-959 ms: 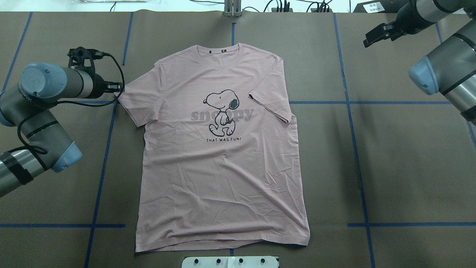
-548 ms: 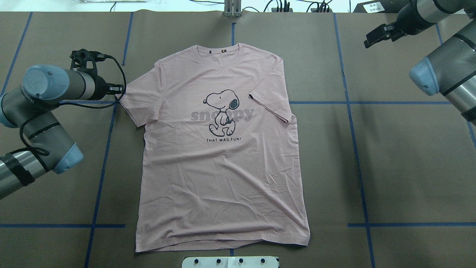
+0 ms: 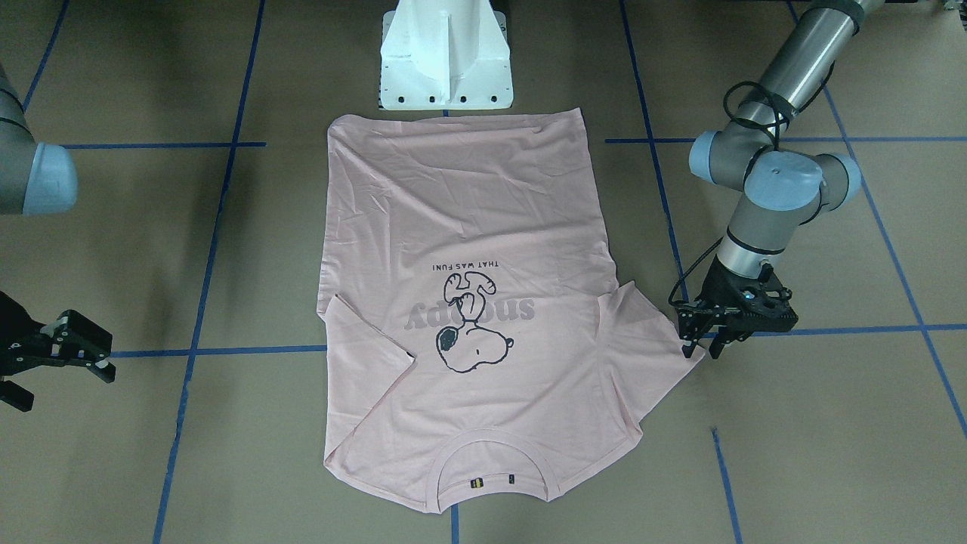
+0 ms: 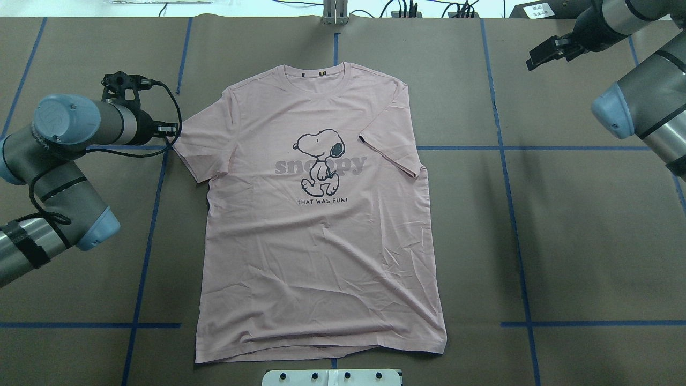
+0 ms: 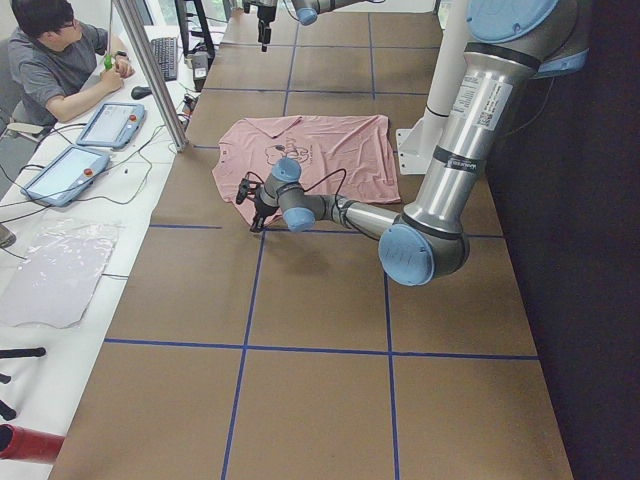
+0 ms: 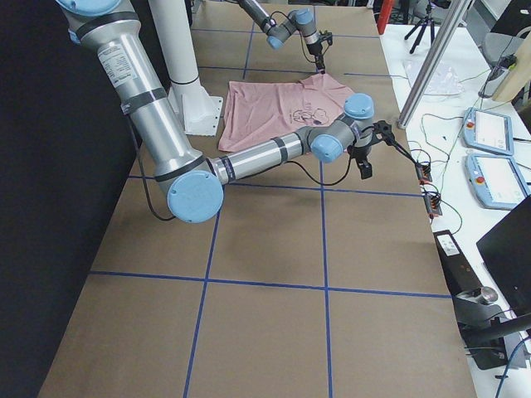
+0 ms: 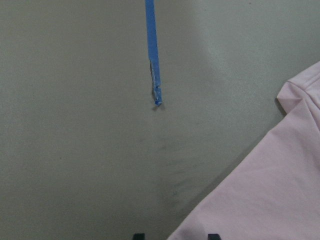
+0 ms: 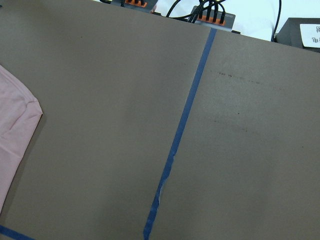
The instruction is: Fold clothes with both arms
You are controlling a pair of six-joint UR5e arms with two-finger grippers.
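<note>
The pale pink Snoopy T-shirt (image 4: 321, 241) lies flat and face up on the brown table, collar at the far side; it also shows in the front view (image 3: 468, 211). Its sleeve on the overhead view's right lies tucked in against the body. My left gripper (image 4: 170, 128) is low at the tip of the other sleeve; in the front view (image 3: 702, 346) its fingers are open at the sleeve edge. The left wrist view shows the sleeve cloth (image 7: 270, 190) reaching between the two fingertips. My right gripper (image 4: 541, 51) is open and empty, raised over the far right of the table, well off the shirt (image 8: 12, 115).
The white pedestal base (image 3: 446, 53) stands at the shirt's hem. Blue tape lines (image 4: 504, 161) cross the table. Cables and plugs (image 4: 407, 8) lie along the far edge. An operator (image 5: 60, 60) sits at a side desk with tablets (image 5: 110, 122).
My left gripper has stayed at the sleeve tip. My right gripper has hardly moved. The shirt has not moved.
</note>
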